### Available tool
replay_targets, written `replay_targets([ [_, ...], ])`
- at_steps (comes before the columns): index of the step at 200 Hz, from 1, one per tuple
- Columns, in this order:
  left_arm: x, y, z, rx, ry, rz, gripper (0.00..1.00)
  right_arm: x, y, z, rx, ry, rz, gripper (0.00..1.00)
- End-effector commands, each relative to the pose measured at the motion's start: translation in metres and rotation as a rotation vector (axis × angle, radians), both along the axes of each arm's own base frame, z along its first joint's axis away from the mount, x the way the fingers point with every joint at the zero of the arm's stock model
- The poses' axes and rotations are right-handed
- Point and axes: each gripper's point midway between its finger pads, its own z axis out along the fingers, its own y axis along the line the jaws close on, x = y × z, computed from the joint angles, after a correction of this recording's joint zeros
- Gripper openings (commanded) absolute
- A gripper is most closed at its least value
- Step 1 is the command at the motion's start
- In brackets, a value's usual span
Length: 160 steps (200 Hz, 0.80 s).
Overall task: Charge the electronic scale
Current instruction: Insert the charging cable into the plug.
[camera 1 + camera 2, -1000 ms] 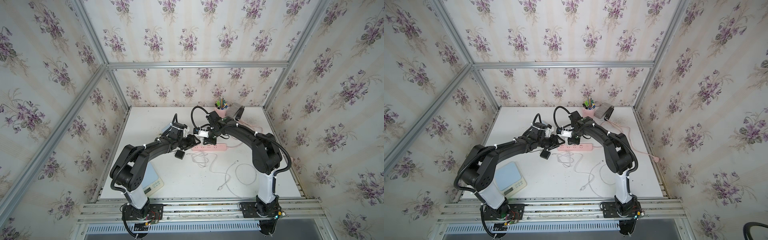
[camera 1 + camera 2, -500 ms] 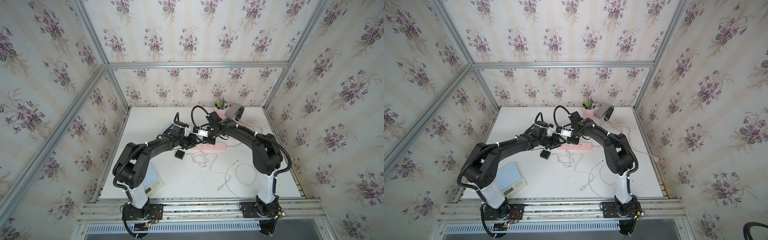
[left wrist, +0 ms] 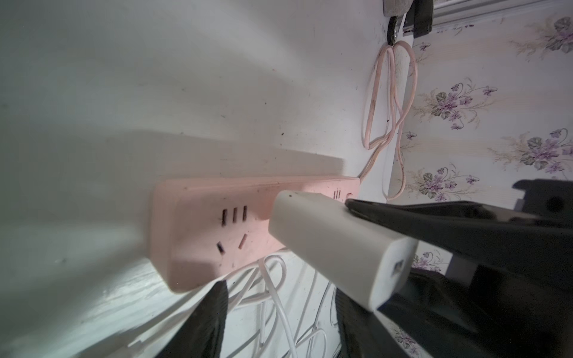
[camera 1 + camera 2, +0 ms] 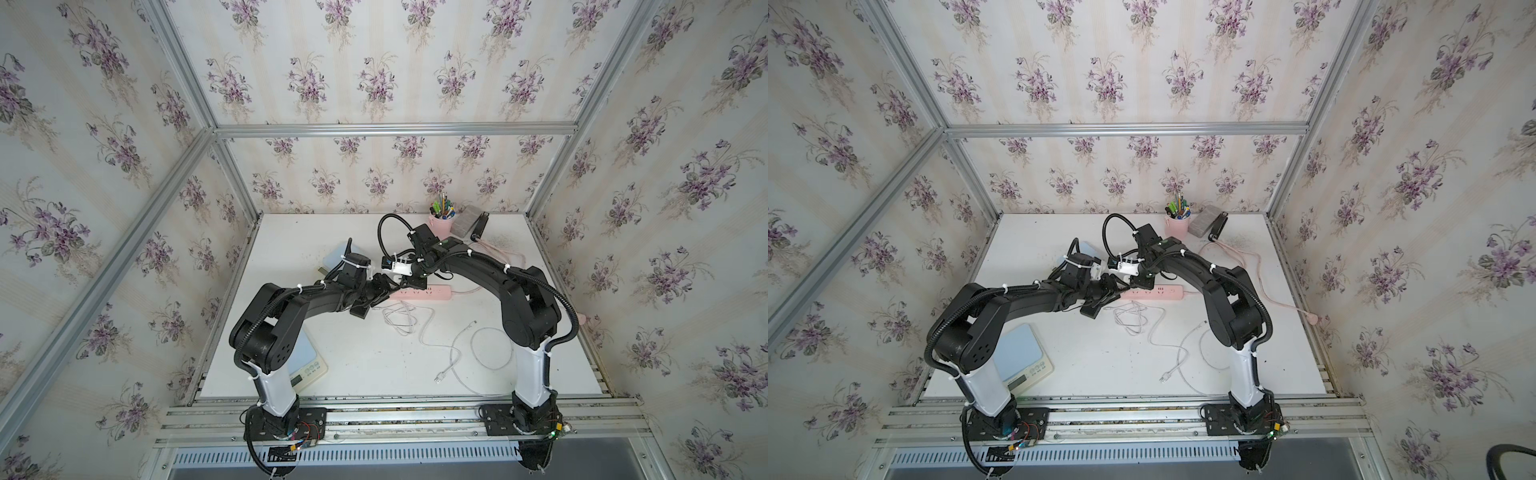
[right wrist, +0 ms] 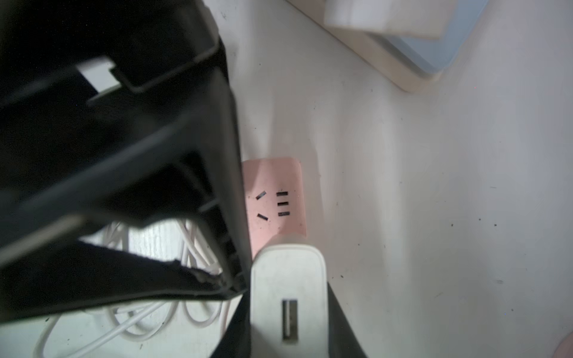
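broadly, white table (image 4: 374, 365) boxed by flowered walls (image 4: 374, 83) on three sides, aluminium rails (image 4: 395, 409) along the near edge. open room: far-left stretch and near-centre strip are bare; both arms arch inward and meet mid-table, so the middle is crowded.

electronic scale (image 4: 311, 360) sits at the near-left corner, close to the left edge, partly under the left arm (image 4: 291, 307). display end toward the near edge. well apart from the power strip.

pink power strip (image 4: 419, 294) lies flat mid-table, long side across. its pink cord (image 4: 500, 251) trails toward the right wall.

white cable (image 4: 419, 328) lies loose just on the near side of the strip, tangled loops then one wide loop. one plug end lies on bare table, near centre.

right gripper (image 4: 412, 282) clamps the white charger adapter (image 5: 288, 279) from both sides, over the strip's left end. usb port faces the right wrist camera. sockets beyond the adapter show uncovered.

left gripper (image 4: 382, 289) is just beside it, jaws part-open, nothing between them but cable on the table below.

pale blue slab (image 4: 334, 259) behind the left wrist, possibly a second scale, cannot tell.

far-right corner: pen cup (image 4: 441, 224), grey box (image 4: 464, 218), black stapler (image 4: 480, 226), bunched together against the back wall.
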Motion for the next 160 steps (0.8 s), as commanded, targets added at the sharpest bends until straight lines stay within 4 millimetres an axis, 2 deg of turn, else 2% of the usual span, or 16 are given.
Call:
replay_targets([
  [1, 0.037, -0.003, 0.042, -0.133, -0.165, 0.123, 0.57, -0.049, -0.007, -0.019, 0.008, 0.207, 0.075, 0.0],
  [32, 0.04, -0.002, 0.051, -0.145, -0.196, 0.13, 0.57, -0.045, -0.015, -0.018, 0.061, 0.234, 0.041, 0.0],
  [61, 0.043, -0.003, 0.064, -0.16, -0.225, 0.129, 0.57, -0.043, -0.012, -0.018, 0.077, 0.246, 0.044, 0.0],
  [84, 0.047, -0.005, 0.066, -0.165, -0.228, 0.128, 0.57, -0.044, -0.012, -0.021, 0.077, 0.256, 0.042, 0.0],
  [117, 0.053, -0.009, 0.052, -0.127, -0.188, 0.113, 0.56, -0.046, -0.012, -0.023, 0.085, 0.262, 0.045, 0.0],
  [121, 0.054, -0.01, 0.05, -0.122, -0.184, 0.108, 0.56, -0.036, -0.023, -0.022, 0.092, 0.26, 0.008, 0.0],
  [136, 0.054, -0.014, 0.042, -0.111, -0.159, 0.092, 0.56, -0.033, -0.026, -0.022, 0.099, 0.266, -0.007, 0.0],
  [142, 0.053, -0.014, 0.039, -0.109, -0.153, 0.087, 0.51, -0.032, -0.027, -0.021, 0.104, 0.267, -0.012, 0.0],
  [160, 0.048, -0.016, 0.036, -0.098, -0.151, 0.075, 0.49, -0.031, -0.03, -0.022, 0.108, 0.271, -0.024, 0.0],
])
